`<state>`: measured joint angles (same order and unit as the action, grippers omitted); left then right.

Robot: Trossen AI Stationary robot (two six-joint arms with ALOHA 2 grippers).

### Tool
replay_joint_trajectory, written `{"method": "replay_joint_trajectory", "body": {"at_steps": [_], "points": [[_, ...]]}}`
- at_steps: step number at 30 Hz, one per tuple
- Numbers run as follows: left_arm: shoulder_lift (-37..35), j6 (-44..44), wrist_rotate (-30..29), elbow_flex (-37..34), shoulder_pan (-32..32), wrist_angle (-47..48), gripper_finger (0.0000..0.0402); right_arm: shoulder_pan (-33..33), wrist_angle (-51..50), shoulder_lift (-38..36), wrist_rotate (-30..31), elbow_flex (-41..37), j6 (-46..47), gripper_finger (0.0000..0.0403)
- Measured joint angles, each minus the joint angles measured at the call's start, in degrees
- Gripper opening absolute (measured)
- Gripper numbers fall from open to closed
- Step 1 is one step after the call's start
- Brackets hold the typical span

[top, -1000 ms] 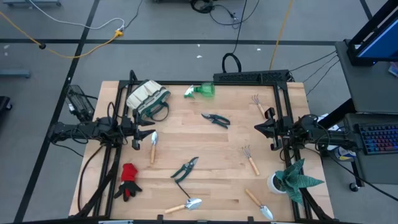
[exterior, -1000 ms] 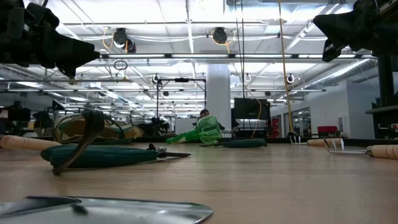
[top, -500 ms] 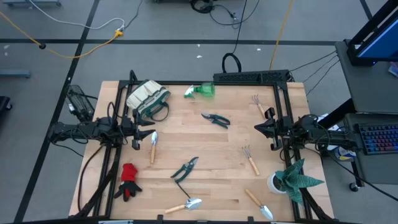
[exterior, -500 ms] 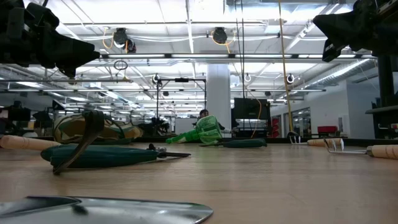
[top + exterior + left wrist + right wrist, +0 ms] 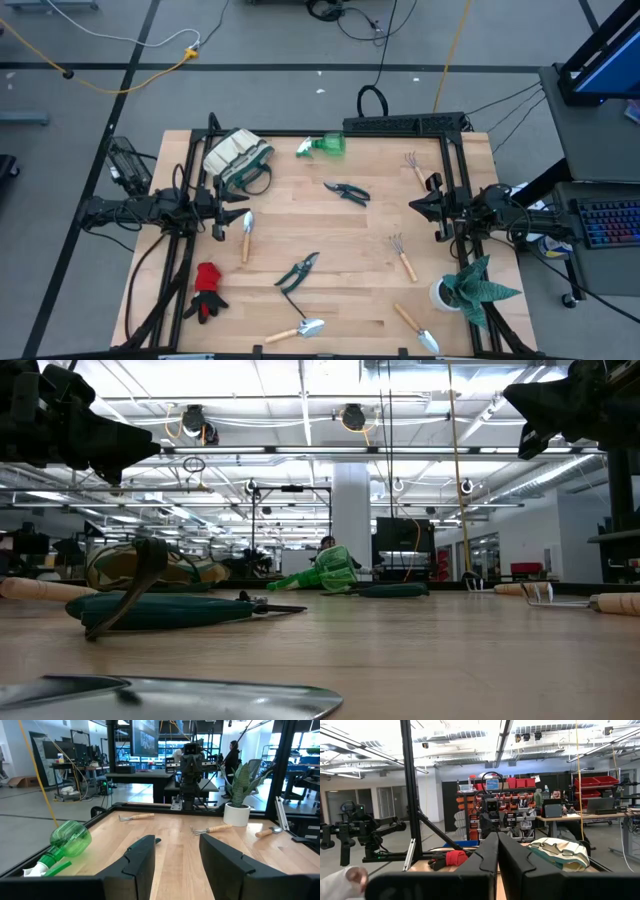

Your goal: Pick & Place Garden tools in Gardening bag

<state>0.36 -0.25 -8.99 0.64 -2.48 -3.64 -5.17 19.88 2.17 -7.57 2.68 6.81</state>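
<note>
Tools lie scattered across my table, none bagged yet. My left gripper (image 5: 240, 212) hovers at the left edge, fingers spread, just beside a trowel (image 5: 246, 234); my right gripper (image 5: 420, 207) waits opposite, fingers pressed together. I'd take the trowel by its wooden handle: stiff, light, less slippery than the blade. The bag (image 5: 238, 156) looks soft and may sag.

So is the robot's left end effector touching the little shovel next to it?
Apart. The high view shows the left end effector at the table's left edge, but it hovers well above the tabletop and the trowel.
</note>
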Motion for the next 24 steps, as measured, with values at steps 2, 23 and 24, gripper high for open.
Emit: {"method": "replay_joint_trajectory", "body": {"at_steps": [2, 23, 24], "points": [[0.00, 0.02, 0.00, -0.02, -0.01, 0.00, 0.0159, 0.01, -0.02, -0.02, -0.01, -0.01, 0.01, 0.0004], [0.00, -4.53, 0.02, -0.02, -0.01, -0.01, 0.0159, 0.00, -0.02, -0.02, 0.00, 0.01, 0.00, 0.0004], [0.00, -4.53, 0.02, -0.02, -0.02, -0.02, 0.0159, 0.00, -0.02, 0.00, -0.02, -0.01, 0.02, 0.0004]]}}
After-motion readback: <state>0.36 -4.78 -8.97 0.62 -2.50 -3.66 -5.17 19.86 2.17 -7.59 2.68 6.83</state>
